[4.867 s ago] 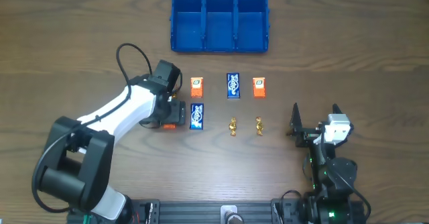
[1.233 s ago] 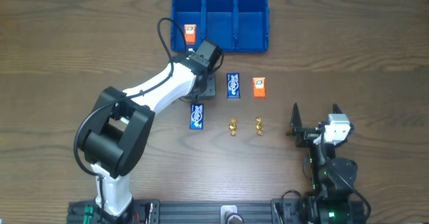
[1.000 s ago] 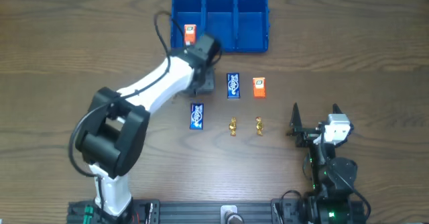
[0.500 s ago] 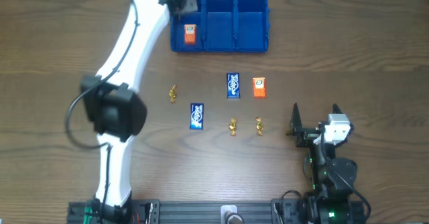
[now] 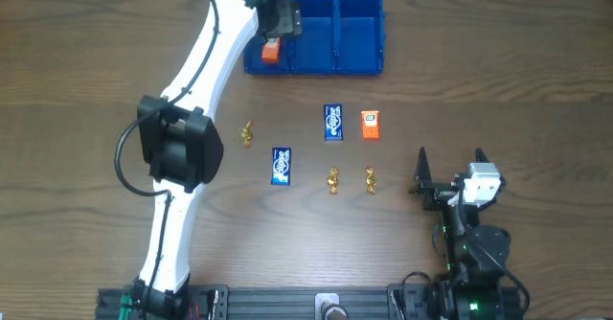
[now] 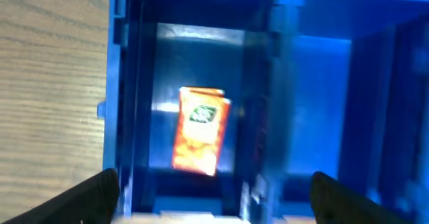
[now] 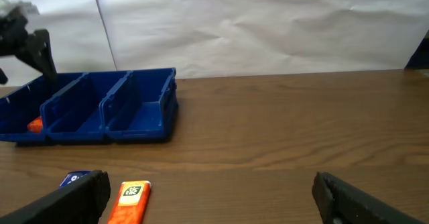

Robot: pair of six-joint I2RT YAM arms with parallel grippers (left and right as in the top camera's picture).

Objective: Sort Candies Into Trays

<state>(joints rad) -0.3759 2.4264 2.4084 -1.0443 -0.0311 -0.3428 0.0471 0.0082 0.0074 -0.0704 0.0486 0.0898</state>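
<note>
Left claw (image 6: pixel 214 207): held wide open and empty above the left compartment of the tray (image 5: pixel 359 66).
Two orange candies: laid flat inside that left compartment.
Right claw (image 5: pixel 450 167): spread open, nothing held, at the near right.
Loose candies (image 5: pixel 332 122): scattered on the counter (image 5: pixel 527 71), nearer than the tray.

Left jaws spread wide above the tray's (image 6: pixel 115 117) end compartment. Two orange boxes lie stacked on the floor below, between them. The outer wall and divider (image 6: pixel 276 103) flank it closely. The next compartment (image 6: pixel 322 96) past the divider offers open room. Right jaws are apart, with an orange candy (image 7: pixel 133 198) and blue candy (image 7: pixel 75 178) just ahead and open tabletop (image 7: pixel 301 143) beside them.
</note>
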